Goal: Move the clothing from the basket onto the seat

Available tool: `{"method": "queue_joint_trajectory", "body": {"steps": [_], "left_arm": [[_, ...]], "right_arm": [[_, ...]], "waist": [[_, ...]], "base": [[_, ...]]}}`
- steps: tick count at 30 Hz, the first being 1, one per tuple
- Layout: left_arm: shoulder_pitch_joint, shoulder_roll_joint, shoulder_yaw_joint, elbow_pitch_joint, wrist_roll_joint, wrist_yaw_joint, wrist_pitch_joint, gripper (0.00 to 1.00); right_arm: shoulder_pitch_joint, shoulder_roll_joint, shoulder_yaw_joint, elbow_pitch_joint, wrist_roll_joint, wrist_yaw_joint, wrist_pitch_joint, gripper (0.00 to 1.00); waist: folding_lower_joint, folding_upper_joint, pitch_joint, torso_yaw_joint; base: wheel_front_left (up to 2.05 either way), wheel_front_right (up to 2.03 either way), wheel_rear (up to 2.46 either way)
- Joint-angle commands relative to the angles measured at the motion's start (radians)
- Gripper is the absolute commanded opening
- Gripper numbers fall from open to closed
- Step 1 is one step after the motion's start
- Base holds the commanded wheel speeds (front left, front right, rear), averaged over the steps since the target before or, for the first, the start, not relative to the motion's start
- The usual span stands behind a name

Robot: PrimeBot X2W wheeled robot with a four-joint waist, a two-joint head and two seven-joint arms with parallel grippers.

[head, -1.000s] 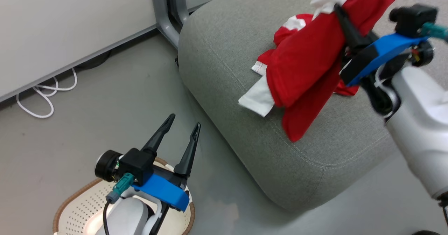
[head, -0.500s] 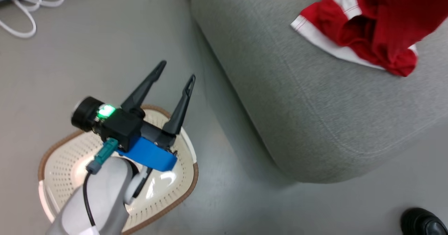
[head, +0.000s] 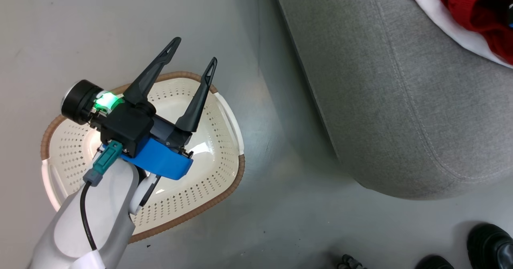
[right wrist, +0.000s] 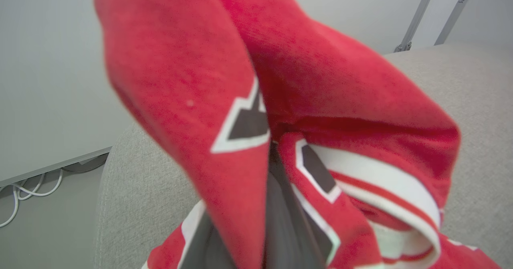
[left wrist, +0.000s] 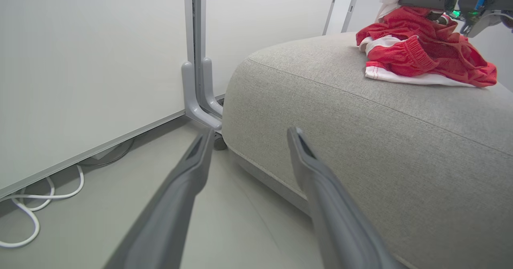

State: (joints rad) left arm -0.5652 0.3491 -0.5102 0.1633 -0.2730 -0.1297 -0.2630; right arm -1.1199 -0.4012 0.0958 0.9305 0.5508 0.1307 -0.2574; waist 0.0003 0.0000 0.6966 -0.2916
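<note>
The basket (head: 208,172) stands on the floor with its perforated inside bare of clothing. My left gripper (head: 195,50) hovers over it, open, nothing between its fingers (left wrist: 192,168). The seat (head: 400,100) fills the right side, and red clothing (head: 461,0) with white trim lies at its top right. In the left wrist view the clothing (left wrist: 417,56) is heaped on the seat (left wrist: 360,140), and my right gripper (left wrist: 401,1) is above the heap, holding a red piece. In the right wrist view a garment (right wrist: 320,80) with black numerals drapes over the shut fingers (right wrist: 280,229).
A person's black shoes (head: 489,241) stand on the floor at the lower right. A grey metal leg (left wrist: 196,80) and a white wall panel stand left of the seat, with white cables (left wrist: 24,205) on the floor under the panel.
The head camera has tilted down toward the basket, so the seat and clothing slid up and right. My right arm with its garment has left that view. The left gripper stays open.
</note>
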Motion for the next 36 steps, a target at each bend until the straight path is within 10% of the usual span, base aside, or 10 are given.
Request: {"method": "queue_joint_trajectory", "body": {"steps": [1,13,15,16,17,36], "left_arm": [[-0.006,0.003,0.004,-0.007,0.002,-0.001,-0.003,1.00],[0.005,-0.017,0.003,-0.001,0.001,-0.001,-0.003,1.00],[0.005,-0.019,0.003,0.004,-0.001,-0.001,-0.003,1.00],[0.006,-0.020,0.004,0.006,-0.003,-0.001,-0.003,1.00],[0.006,-0.021,0.004,0.010,-0.004,-0.001,-0.003,1.00],[0.103,-0.098,0.043,0.041,-0.036,-0.001,-0.003,1.00]], "right_arm": [[0.009,0.003,-0.002,0.005,-0.004,0.000,-0.006,0.00],[0.030,0.023,-0.023,0.008,-0.043,0.000,-0.009,0.00],[0.036,0.019,-0.026,0.004,-0.049,0.000,-0.009,0.43],[0.040,0.019,-0.026,0.002,-0.054,0.000,-0.009,0.95],[0.044,0.018,-0.028,0.000,-0.057,0.000,-0.009,1.00],[0.253,0.047,0.018,-0.097,-0.108,0.000,-0.008,1.00]], "waist": [[-0.0003,0.0000,0.002,0.005],[-0.0003,0.0000,-0.025,0.013],[-0.0003,0.0000,-0.030,0.012],[-0.0003,0.0000,-0.034,0.012],[-0.0003,0.0000,-0.038,0.012],[-0.0003,0.0000,-0.236,0.047]], "base": [[0.00,0.00,0.00],[0.00,0.00,0.00],[0.00,0.00,0.00],[0.00,0.00,0.00],[0.00,0.00,0.00],[0.00,0.00,0.00]]}}
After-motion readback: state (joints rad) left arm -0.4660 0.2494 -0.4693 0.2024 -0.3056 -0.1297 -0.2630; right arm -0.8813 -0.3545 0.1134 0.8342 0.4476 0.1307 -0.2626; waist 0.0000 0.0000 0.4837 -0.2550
